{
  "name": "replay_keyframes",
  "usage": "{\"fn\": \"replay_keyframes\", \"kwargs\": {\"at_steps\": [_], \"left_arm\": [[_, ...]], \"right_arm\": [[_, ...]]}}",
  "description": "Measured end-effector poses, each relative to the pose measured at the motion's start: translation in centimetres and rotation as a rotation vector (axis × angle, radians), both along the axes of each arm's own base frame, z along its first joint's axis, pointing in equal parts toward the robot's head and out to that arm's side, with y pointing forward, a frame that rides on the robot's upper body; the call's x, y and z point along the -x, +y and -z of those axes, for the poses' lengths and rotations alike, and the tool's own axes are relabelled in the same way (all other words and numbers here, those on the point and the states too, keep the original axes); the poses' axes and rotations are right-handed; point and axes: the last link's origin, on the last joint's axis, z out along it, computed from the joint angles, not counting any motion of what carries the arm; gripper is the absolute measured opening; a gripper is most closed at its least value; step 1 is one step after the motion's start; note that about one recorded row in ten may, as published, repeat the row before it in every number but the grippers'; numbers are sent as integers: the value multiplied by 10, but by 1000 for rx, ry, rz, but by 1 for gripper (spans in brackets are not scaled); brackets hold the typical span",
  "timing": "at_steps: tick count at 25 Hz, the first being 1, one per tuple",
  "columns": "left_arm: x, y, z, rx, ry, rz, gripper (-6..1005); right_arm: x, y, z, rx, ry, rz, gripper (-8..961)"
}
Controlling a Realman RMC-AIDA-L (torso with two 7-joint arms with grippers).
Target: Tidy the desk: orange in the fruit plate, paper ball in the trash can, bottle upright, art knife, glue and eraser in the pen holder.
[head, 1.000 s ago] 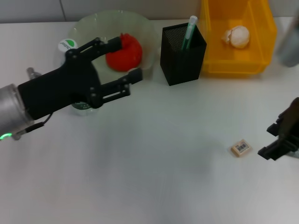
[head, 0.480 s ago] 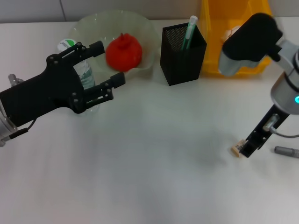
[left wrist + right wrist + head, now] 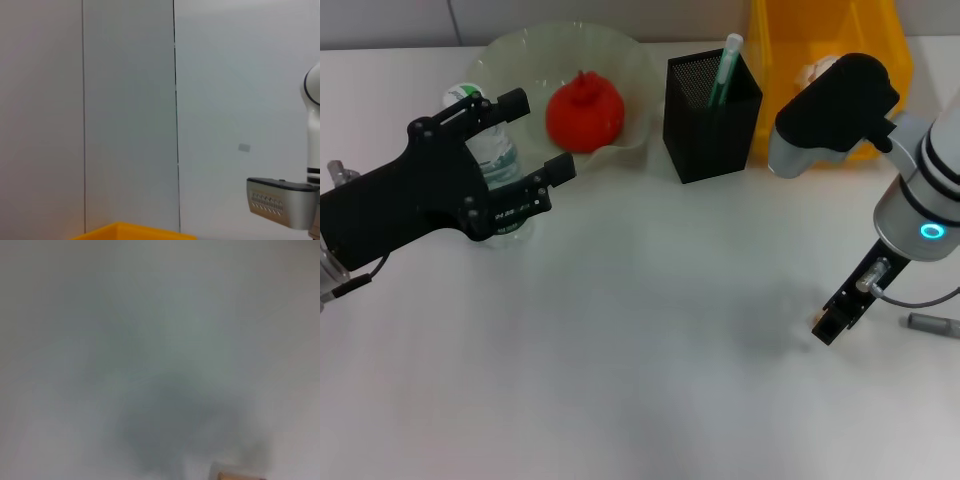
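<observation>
Gripper on my left arm (image 3: 525, 145) sits at the upper left of the head view, fingers spread wide above the upright bottle (image 3: 492, 160), gripping nothing. Right of it the fruit plate (image 3: 635, 80) holds the orange (image 3: 584, 112), then the pen holder (image 3: 710, 125) and the yellow trash can (image 3: 880, 60). My right gripper (image 3: 828, 328) is down at the lower right, on the spot where I judge the eraser lies; it is hidden and I cannot tell the fingers' state. Next comes closing, lifting and carrying to the holder, whose green pen (image 3: 724, 68) crowds the opening. At the right edge lies a grey tool (image 3: 932, 323), perhaps the art knife.
</observation>
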Motion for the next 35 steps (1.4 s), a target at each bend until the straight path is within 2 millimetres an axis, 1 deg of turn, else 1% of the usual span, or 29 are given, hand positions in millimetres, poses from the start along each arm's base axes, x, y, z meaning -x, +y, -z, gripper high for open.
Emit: {"fn": "replay_keyframes", "kwargs": {"at_steps": [21,26,30,32,35], "left_arm": [[2,-2,-2,-2,-5,-3,802],[3,-3,-6,-9,-15,2,802],[5,-4,-8,-17,-17,-2,802],[5,-4,-8,-19,-18,-4,802],[7,-4,-7,-19,-16,-7,802]], "right_arm": [[-11,4,7,-17,-19,8,502],[-10,4,7,-18,-17,5,455],[3,4,-3,-33,4,-26,417],[17,5,-15,-58,28,-56,398],[39,9,-37,-114,69,-116,397]]}}
